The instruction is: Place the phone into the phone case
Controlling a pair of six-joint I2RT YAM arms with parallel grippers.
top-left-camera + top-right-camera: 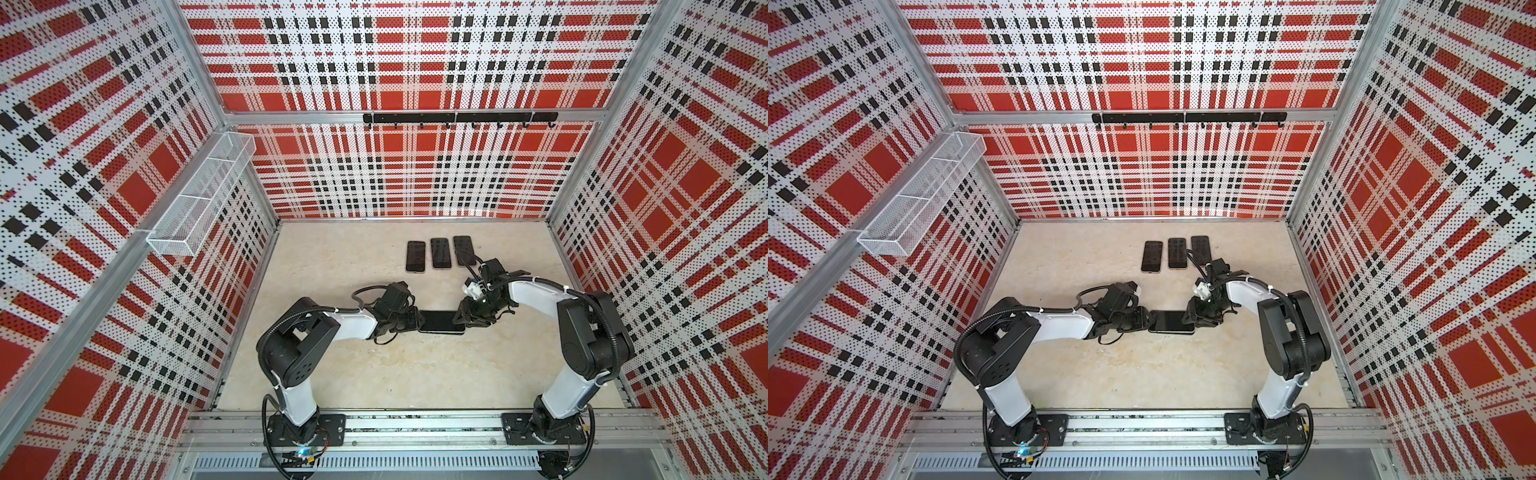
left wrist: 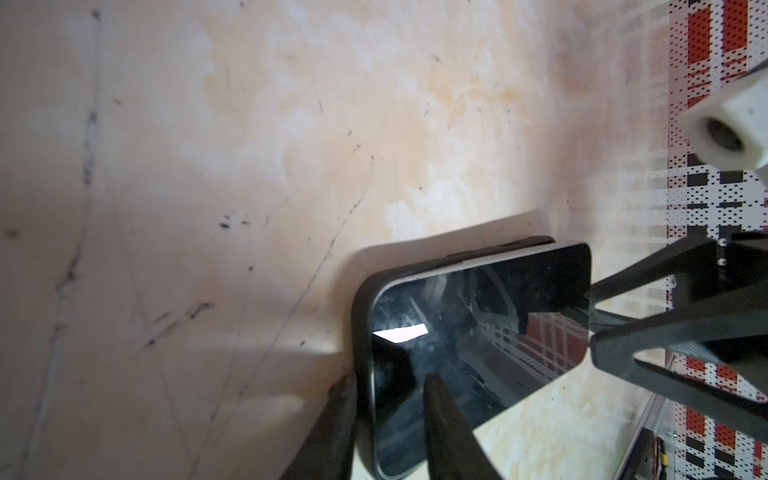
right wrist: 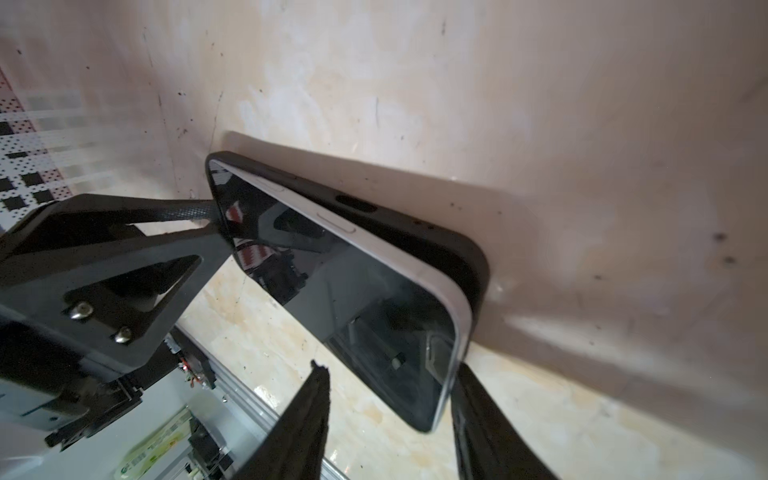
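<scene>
A dark-screened phone (image 1: 441,322) with a silver rim lies mid-table, partly inside a black phone case (image 3: 415,232), and shows in both top views. The phone's end (image 3: 353,291) on my right gripper's side stands proud of the case rim. My left gripper (image 2: 386,380) grips the other end, one finger against the case's (image 2: 361,332) outside and the other on the screen (image 2: 478,332). My right gripper (image 3: 390,368) is open around the phone's corner. One of its fingers is at the silver edge and the other stands clear.
Three more dark phones (image 1: 441,252) lie side by side near the back wall, just behind the right arm's wrist. A white wire basket (image 1: 199,195) hangs on the left wall. A black hook rail (image 1: 457,118) runs along the back wall.
</scene>
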